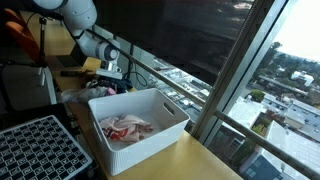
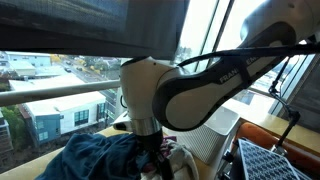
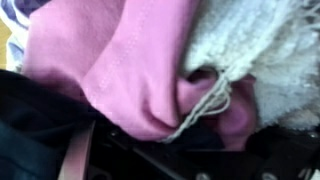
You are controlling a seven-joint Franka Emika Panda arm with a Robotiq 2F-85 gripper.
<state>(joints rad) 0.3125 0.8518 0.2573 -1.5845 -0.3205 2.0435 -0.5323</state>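
A pink garment (image 3: pixel 130 60) fills most of your wrist view, soft and matte, bunched into thick rounded folds with one fold doubled over on itself near the middle. It lies on top of a heap of laundry (image 1: pixel 100 93) at the far left of the table, and it is crumpled rather than flat because the clothes are simply piled loose on one another. To its right, touching and partly overlapping it, is a white fleecy cloth (image 3: pixel 265 40) with a few loose threads trailing from its edge across the pink. Dark fabric (image 3: pixel 40 120) runs underneath along the bottom. Your gripper (image 1: pixel 113 75) points down at a slight tilt into this heap, so close that cloth blocks nearly everything. The fingers are not clear in any view, so you cannot tell whether it is open, closed or gripping. In an exterior view a blue garment (image 2: pixel 90 155) spreads at the near side of the same heap. Just right of the heap stands a white rectangular bin (image 1: pixel 170 125) with a pinkish-red cloth (image 1: pixel 125 128) crumpled inside. A black grid tray (image 1: pixel 40 150) sits at the near left. The heap and bin rest on a wooden table (image 1: pixel 190 160) beside a large window (image 1: pixel 260 60) overlooking city rooftops.
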